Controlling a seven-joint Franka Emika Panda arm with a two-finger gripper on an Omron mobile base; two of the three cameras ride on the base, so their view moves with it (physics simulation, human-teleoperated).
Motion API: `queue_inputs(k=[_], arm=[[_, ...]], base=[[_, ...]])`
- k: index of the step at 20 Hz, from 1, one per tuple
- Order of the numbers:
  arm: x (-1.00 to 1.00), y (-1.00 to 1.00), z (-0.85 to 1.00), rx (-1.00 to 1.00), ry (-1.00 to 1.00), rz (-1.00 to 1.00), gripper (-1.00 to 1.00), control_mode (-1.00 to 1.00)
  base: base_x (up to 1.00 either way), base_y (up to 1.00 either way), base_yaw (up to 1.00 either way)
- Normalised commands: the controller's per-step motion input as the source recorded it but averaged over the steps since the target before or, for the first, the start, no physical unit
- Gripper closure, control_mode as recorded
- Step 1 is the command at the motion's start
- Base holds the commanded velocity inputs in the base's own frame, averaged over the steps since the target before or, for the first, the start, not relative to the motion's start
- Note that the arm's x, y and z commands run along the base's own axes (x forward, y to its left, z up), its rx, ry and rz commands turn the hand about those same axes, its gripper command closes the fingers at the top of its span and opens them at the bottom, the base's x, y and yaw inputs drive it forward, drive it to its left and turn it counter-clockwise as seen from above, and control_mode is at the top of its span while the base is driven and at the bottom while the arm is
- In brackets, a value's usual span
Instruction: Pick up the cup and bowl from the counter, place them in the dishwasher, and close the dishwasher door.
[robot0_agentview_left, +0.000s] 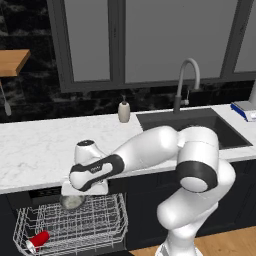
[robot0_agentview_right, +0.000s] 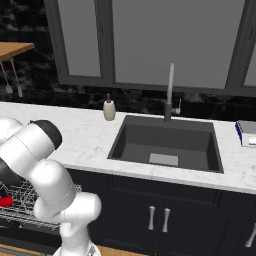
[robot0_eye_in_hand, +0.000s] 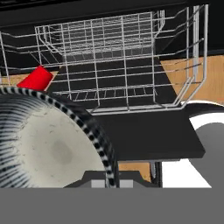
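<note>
Presently the dishwasher (robot0_agentview_left: 30, 200) stands open beneath the counter (robot0_agentview_left: 40, 145), its white wire rack (robot0_agentview_left: 70, 227) drawn out past the counter's front edge. The cup (robot0_agentview_left: 38, 239) lies on its side at the rack's front left corner, close to the wire wall; the rest of the rack floor beside it shows bare wire. The bowl (robot0_agentview_left: 73, 201) hangs just above the rack's rear portion, directly under the counter's edge, held by the gripper (robot0_agentview_left: 80, 192), whose hand is pitched downward. In the hand view the bowl (robot0_eye_in_hand: 43, 144) sits hard against the camera, speckled inside facing it, with the cup (robot0_eye_in_hand: 36, 79) beyond its rim. The arm reaches leftward from its base, elbow bent low, forearm level with the counter's front edge.
</note>
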Motion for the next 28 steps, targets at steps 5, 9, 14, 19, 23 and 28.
queue_inputs(k=[5,9,14,19,23,28], arm=[[0.00,-0.13,-0.17,-0.17,0.13,-0.07,1.00,-1.00],[0.00,-0.04,-0.46,-0.10,0.00,-0.05,1.00,-1.00],[0.00,-0.02,-0.44,-0.03,0.00,-0.01,1.00,-1.00],[0.01,-0.02,-0.38,0.00,0.00,0.00,1.00,-1.00],[0.11,0.00,-0.32,-0.01,0.00,0.00,1.00,-1.00],[0.32,0.00,-0.18,-0.01,0.00,0.00,1.00,-1.00]], base=[[0.00,0.00,0.00],[0.00,0.00,0.00],[0.00,0.00,0.00],[0.00,0.00,0.00],[0.00,0.00,0.00],[0.00,0.00,0.00]])
